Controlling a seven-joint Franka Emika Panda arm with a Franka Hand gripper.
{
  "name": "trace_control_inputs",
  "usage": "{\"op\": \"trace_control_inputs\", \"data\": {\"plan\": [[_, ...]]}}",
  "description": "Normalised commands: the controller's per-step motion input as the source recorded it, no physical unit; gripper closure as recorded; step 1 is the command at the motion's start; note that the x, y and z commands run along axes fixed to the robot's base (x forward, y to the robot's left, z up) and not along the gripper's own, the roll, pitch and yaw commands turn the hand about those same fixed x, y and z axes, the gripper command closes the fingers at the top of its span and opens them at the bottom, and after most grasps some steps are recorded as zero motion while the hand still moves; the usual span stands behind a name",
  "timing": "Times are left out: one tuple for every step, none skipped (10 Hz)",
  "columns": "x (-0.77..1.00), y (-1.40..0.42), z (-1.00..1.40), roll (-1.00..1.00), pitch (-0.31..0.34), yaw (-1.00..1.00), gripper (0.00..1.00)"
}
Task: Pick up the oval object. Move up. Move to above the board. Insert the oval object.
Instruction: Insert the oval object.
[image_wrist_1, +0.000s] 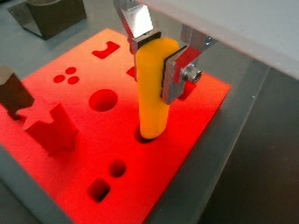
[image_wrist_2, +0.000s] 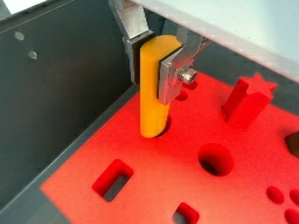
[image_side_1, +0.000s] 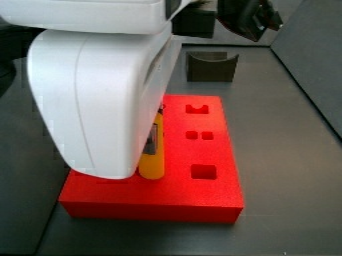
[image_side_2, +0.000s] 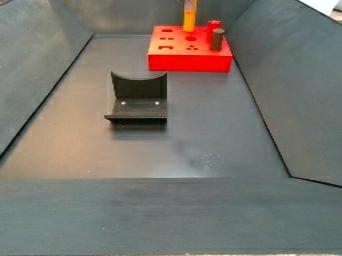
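The oval object (image_wrist_1: 152, 96), a tall orange-yellow peg, stands upright with my gripper (image_wrist_1: 159, 63) shut on its upper part; both wrist views show a silver finger on each side of the peg (image_wrist_2: 152, 96). Its lower end meets a hole near one long edge of the board (image_wrist_1: 82, 171), a flat bright red block with variously shaped holes. How deep the end sits in the hole does not show. In a side view the arm's white body hides most of the gripper, and only one side of the peg shows on the board (image_side_1: 201, 195).
A red star-shaped peg (image_wrist_1: 49, 124) and a dark brown cylinder (image_wrist_1: 10, 87) stand in the board. The dark fixture (image_side_2: 138, 97) sits on the floor away from the board (image_side_2: 187, 62). Dark grey bin walls (image_wrist_2: 59, 79) rise close beside the board.
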Motion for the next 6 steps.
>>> {"op": "trace_control_inputs", "data": {"plan": [[-0.13, 0.09, -0.11, 0.06, -0.006, 0.14, 1.00], [0.00, 0.07, -0.14, 0.00, -0.001, 0.07, 1.00], [0.05, 0.00, -0.20, 0.00, -0.030, 0.04, 1.00], [0.00, 0.00, -0.23, 0.01, -0.069, 0.01, 1.00], [0.00, -0.07, -0.33, 0.07, -0.096, 0.00, 1.00], [0.00, -0.24, -0.37, 0.12, -0.159, 0.02, 1.00]]}}
